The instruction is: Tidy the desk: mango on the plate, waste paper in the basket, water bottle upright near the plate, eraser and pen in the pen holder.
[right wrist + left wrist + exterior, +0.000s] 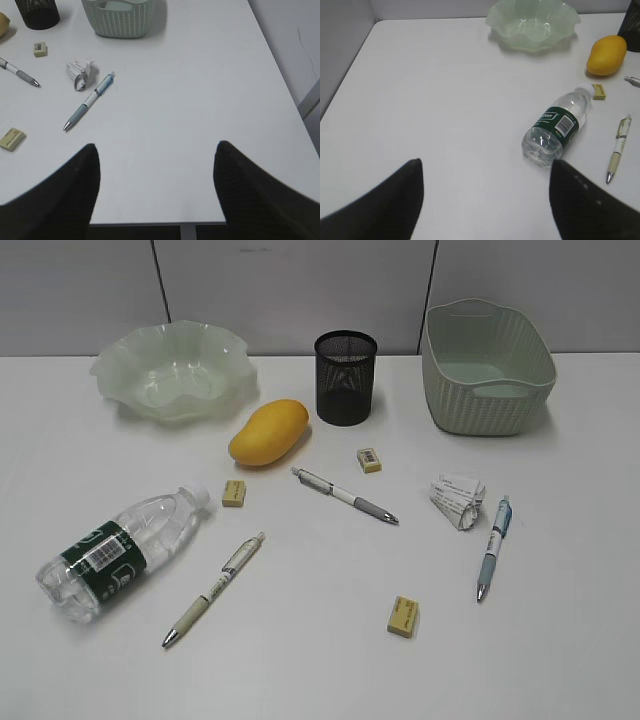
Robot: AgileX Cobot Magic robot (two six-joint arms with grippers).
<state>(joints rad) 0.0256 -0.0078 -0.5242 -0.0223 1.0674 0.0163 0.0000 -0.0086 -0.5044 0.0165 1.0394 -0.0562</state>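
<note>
The mango (268,432) lies on the desk (320,660) between the wavy plate (170,370) and the mesh pen holder (345,378). On its side at front left lies the water bottle (125,550). Crumpled waste paper (458,500) sits in front of the basket (487,365). Three erasers (234,493) (370,460) (403,616) and three pens (213,589) (345,495) (493,547) are scattered about. My left gripper (485,165) is open and empty, short of the bottle (557,127). Over the desk's near right edge my right gripper (156,145) hangs open and empty, with the paper (80,74) ahead to its left.
Neither arm shows in the exterior view. A grey wall runs behind the desk. The plate, basket and pen holder hold nothing. The desk's front edge (150,224) lies just under the right gripper.
</note>
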